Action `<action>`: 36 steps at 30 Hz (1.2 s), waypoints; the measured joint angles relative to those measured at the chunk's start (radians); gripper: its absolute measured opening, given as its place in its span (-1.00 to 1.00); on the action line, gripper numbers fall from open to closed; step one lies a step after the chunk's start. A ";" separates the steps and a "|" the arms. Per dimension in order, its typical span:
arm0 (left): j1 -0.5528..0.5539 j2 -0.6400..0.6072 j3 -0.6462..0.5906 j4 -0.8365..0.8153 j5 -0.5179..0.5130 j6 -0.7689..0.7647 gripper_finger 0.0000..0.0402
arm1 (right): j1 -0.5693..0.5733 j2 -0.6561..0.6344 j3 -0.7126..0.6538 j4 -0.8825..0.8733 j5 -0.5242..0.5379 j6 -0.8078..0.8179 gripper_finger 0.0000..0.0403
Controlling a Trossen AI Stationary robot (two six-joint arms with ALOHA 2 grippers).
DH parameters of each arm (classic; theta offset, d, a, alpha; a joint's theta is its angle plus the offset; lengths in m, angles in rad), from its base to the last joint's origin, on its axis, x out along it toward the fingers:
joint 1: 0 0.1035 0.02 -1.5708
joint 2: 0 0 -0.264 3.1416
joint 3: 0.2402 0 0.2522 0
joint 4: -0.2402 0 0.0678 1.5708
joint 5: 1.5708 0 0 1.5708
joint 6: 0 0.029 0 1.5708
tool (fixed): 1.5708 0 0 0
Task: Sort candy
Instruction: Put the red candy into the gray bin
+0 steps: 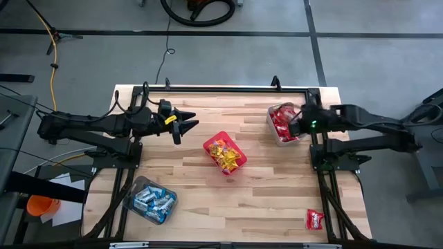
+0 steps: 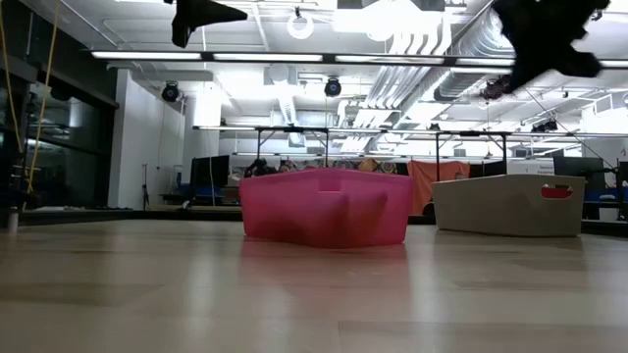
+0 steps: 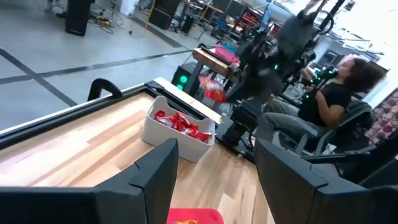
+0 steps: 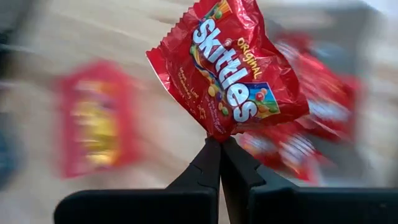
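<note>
One red Skittles packet is pinched by its lower edge in your right hand, whose fingers are pressed together on the wrapper. In the high view that right hand hangs over the grey tub near the right rear corner of the surface, and the tub already holds a heap of red packets. Your left hand is raised above the left rear part of the surface with its fingers spread and nothing between them.

The red square bin sits near the middle and holds yellow packets. The clear tub near the left front holds blue-and-white packets. A single red packet lies flat on the bare wood by the right front corner, well apart from every bin.

From the left wrist view you can see a seated person beyond the right side of the surface.
</note>
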 joint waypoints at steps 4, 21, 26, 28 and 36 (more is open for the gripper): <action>0.001 0.000 0.000 0.008 0.001 0.000 -0.01 | 0.009 0.088 -0.001 -0.210 0.091 0.133 -1.00; 0.001 0.000 0.000 0.009 0.002 0.001 -0.01 | -0.136 0.253 0.000 -0.085 -0.006 -0.113 -0.30; 0.001 0.000 0.000 0.008 0.012 0.002 -0.01 | -0.159 0.240 0.014 -0.085 -0.120 -0.232 0.06; 0.001 0.000 0.000 0.008 0.034 0.002 -0.01 | -0.160 0.226 0.034 -0.088 -0.192 -0.233 0.15; 0.001 0.000 0.000 0.008 0.033 0.019 -0.01 | 0.018 0.149 0.058 -0.062 -0.559 -0.081 0.22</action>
